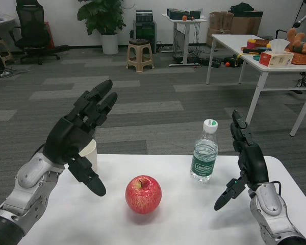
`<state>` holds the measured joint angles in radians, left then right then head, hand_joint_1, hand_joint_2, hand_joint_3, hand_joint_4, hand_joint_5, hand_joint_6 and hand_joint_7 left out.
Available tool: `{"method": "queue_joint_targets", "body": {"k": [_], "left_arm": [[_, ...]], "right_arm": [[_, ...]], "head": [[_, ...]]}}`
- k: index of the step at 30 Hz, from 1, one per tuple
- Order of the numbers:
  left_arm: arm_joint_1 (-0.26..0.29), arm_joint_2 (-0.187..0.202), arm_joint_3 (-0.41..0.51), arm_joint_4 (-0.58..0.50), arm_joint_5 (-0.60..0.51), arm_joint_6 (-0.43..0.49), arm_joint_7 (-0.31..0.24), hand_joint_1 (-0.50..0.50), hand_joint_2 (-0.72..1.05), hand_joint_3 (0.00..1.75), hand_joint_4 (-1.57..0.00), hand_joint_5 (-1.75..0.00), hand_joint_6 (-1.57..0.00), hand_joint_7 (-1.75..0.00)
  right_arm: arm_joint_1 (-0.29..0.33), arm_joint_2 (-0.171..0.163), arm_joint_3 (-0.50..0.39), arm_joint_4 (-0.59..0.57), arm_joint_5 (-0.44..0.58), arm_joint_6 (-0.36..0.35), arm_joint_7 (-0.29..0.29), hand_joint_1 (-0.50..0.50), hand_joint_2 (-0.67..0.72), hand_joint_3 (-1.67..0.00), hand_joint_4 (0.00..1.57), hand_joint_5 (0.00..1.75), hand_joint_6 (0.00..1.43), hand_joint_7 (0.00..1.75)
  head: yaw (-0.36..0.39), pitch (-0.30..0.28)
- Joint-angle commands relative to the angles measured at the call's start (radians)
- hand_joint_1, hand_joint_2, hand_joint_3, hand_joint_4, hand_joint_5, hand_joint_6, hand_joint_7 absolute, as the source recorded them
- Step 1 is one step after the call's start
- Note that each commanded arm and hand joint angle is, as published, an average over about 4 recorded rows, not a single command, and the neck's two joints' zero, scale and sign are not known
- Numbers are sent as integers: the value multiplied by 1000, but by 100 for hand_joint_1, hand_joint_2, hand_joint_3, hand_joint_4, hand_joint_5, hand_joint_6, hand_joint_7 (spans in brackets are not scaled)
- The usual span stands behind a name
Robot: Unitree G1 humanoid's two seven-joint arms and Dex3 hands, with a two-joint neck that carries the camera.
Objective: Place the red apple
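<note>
The red apple (143, 194) stands on the white table (183, 219) near its middle, stem up, with nothing touching it. My left hand (81, 138) hovers above the table to the apple's left, fingers spread and holding nothing. At the table's right side my right hand (246, 158) is raised with its fingers apart and nothing in them.
A clear water bottle (205, 151) with a white cap and green label stands right of the apple, close to my right hand. A white paper cup (91, 153) sits behind my left hand, partly hidden. Beyond the table are a stool, a chair and another white table.
</note>
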<state>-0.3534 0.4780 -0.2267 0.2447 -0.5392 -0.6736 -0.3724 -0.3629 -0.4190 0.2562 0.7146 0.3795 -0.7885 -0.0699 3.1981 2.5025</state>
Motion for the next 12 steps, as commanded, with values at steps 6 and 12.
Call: {"method": "queue_joint_targets", "body": {"k": [6,12], "left_arm": [[-19,10,7,-5,-2,6,-6,-50,-10,0,0,0,0,-28],[-19,9,7,-5,-2,6,-7,-50,-10,0,0,0,0,-28]], "right_arm": [[6,-4,-14,-7,6,2,-2,-25,72,0,0,0,0,0],[7,-3,-14,-6,6,2,-3,-25,72,0,0,0,0,0]], "head": [[3,1],[2,1]]}}
